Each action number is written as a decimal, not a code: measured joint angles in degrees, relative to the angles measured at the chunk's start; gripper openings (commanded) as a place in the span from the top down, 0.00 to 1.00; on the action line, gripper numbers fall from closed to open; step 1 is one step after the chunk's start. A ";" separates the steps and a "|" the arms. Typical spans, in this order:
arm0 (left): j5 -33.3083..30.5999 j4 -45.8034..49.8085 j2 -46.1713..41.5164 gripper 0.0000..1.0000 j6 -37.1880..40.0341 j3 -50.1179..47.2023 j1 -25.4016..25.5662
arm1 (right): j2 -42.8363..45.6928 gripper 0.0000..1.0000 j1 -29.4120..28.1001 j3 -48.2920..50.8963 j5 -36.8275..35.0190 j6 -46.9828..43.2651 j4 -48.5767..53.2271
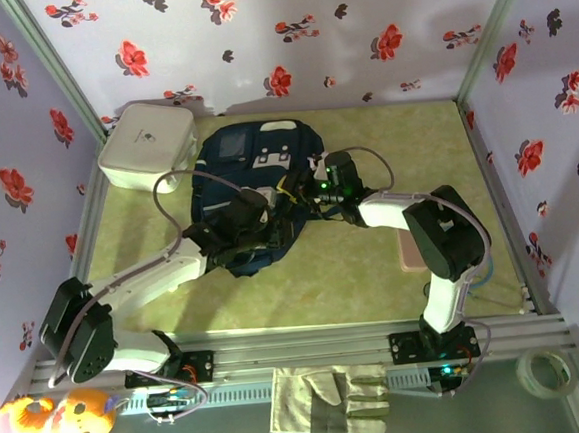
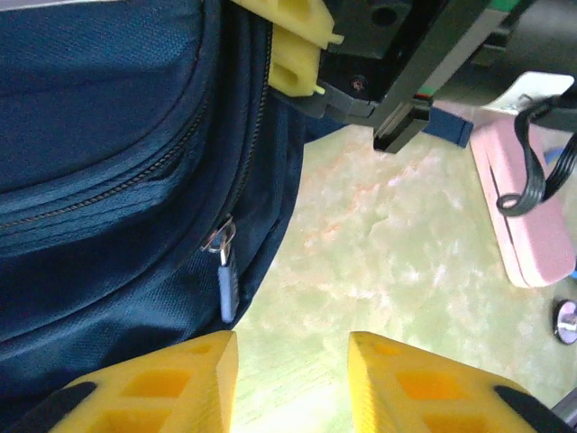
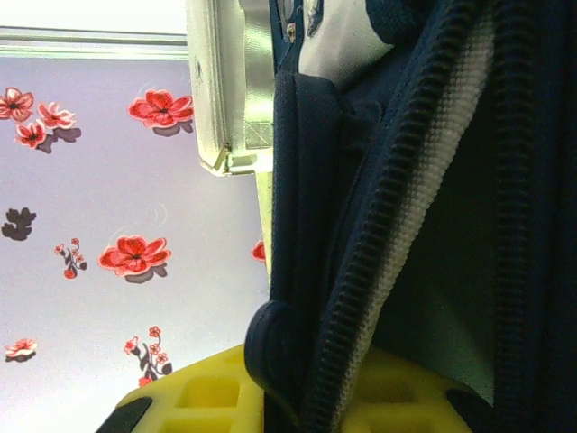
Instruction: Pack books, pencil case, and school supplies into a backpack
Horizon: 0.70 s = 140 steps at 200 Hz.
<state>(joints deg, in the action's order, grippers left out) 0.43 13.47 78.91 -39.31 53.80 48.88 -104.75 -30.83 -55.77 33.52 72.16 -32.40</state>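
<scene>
**Inspector:** The position of the task items is requested.

**Recorder:** The backpack [image 1: 253, 194] is laid flat at mid desk [image 1: 374, 270], with a white box [image 1: 149, 145] just beside its far left corner. The pencil case [image 2: 527, 207] is left on the bare desk beside the right arm, apart from the backpack and not yet packed.

**Inspector:** The state of each tool is to be given.

**Recorder:** The left tool [image 2: 293, 361] is held part-open over the desk at the backpack's edge, and nothing is gripped. The zip pull [image 2: 224, 271] is seen just ahead of the finger nearer the fabric. The right tool [image 1: 312, 190] is judged to be narrow and clamped on the backpack's zip edge, since fabric is seen running across its lower finger [image 3: 225, 372].

**Inspector:** Which step is in hand?

**Recorder:** Unzipping is judged to be in preparation. How far the zip is open cannot be told.

**Inspector:** The hazards are to be listed.

**Recorder:** Three are noted.
- If the left tool is closed off-line, the pull may be missed and loose fabric pinched, so that the slider is jammed.
- If the right clamp is lost during the pull, the whole backpack may be dragged across the desk instead of being opened.
- A black cable [image 2: 532, 171] is seen looped over the pencil case, and the case could be snagged and swept off when that arm is moved.
</scene>
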 measured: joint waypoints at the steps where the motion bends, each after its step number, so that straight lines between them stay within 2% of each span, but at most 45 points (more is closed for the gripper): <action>1: -0.02 -0.07 0.07 0.66 -0.04 0.00 0.00 | 0.00 0.84 0.00 0.00 -0.02 0.04 -0.07; 37: -1.75 -3.21 3.74 0.71 -1.97 -0.52 0.00 | 0.00 0.84 -0.04 0.00 0.00 0.74 -1.14; 103: -4.35 -5.05 6.54 0.75 -3.30 -0.74 0.37 | -0.39 0.84 -0.20 0.02 -0.09 1.97 -3.15; 140: -6.21 -5.57 6.64 0.86 -3.96 -1.27 0.39 | -0.74 0.84 -0.22 0.07 -0.11 2.03 -3.78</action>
<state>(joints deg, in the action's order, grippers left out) -5.78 7.90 85.56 -43.27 52.53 49.28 -105.49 -31.05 -55.70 33.41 74.19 -36.18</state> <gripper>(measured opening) 0.188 0.177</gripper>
